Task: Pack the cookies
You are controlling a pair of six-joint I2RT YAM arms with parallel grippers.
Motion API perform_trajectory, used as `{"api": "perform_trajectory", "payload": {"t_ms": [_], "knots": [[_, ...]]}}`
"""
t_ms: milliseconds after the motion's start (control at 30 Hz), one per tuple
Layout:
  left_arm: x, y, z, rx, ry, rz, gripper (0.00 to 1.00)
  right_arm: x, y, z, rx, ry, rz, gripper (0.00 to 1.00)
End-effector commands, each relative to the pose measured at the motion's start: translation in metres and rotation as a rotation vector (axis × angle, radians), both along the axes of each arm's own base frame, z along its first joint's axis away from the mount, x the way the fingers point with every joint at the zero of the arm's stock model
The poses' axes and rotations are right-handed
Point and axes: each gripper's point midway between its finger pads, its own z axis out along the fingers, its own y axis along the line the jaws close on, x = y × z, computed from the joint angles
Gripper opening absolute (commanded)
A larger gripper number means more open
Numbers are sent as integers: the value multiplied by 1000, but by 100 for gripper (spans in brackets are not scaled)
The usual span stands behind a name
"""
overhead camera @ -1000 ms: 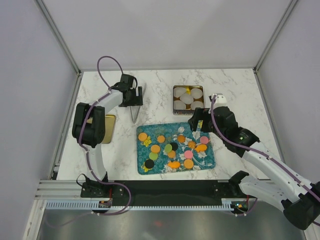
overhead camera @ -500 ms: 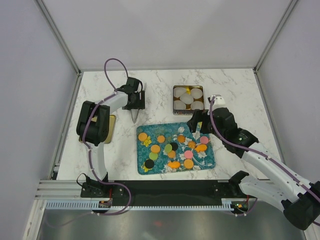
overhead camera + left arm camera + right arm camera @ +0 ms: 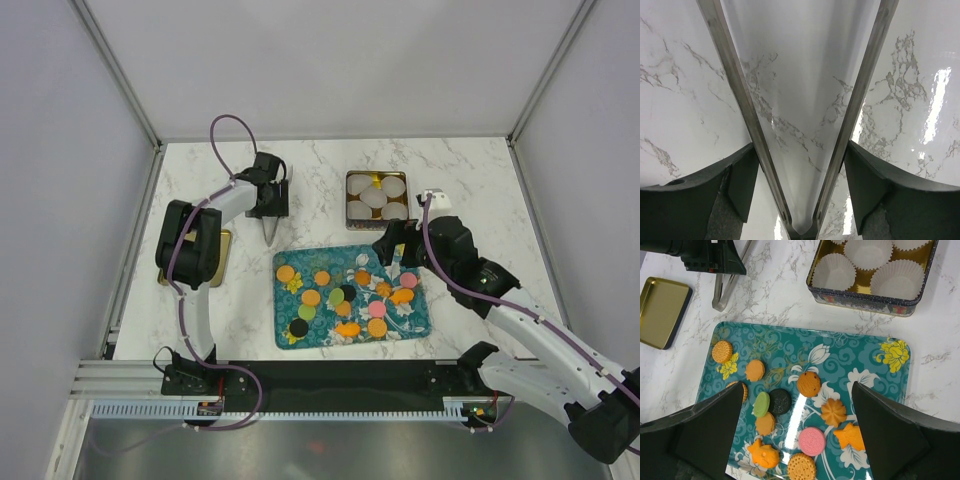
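Since a second back, my left arm has folded its elbow in and turned its wrist, so the left gripper [image 3: 270, 208] now sits square over the tongs [image 3: 737, 85]. The tongs themselves have not shifted, and the right arm has barely moved.

At the far left a flat gold lid [image 3: 213, 257] with rounded corners lies on the glossy white marble table [image 3: 470, 180]. Beside it are the tongs, two brushed-steel arms meeting in a narrow V. In my left wrist view the dark fingers [image 3: 742, 185] stand apart on either side of that V, right up against its outer edges. I cannot tell whether they are squeezing it.

All the cookies [image 3: 809, 383] lie on the teal flower-printed tray [image 3: 860, 352] at centre: ridged orange rounds, a flower shape, star shapes, a black sandwich, a green disc and a pink one. Just behind the tray is a square dark tin [image 3: 865, 295] with a gold inside, holding white pleated paper cups [image 3: 837, 271].

My right arm reaches in from the lower right, and the right gripper [image 3: 392, 245] hangs over the tray's far right corner with its fingers spread wide, holding nothing.
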Motion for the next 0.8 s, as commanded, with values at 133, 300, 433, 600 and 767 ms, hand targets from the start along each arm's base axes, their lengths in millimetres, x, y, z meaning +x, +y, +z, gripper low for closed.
{"api": "perform_trajectory", "payload": {"t_ms": [133, 300, 433, 600, 767], "knots": [[16, 5, 3, 29, -32, 27, 67, 1, 4, 9, 14, -49, 30, 98], [20, 5, 26, 21, -78, 18, 60, 2, 5, 11, 12, -55, 35, 98], [24, -3, 70, -16, -167, 9, 58, 4, 6, 19, 10, -66, 40, 98], [14, -12, 123, -58, -268, 1, 58, 7, 8, 30, 10, -87, 47, 98], [-15, -26, 166, -123, -343, -14, 57, 11, 4, 31, -13, -95, 26, 98]]}}
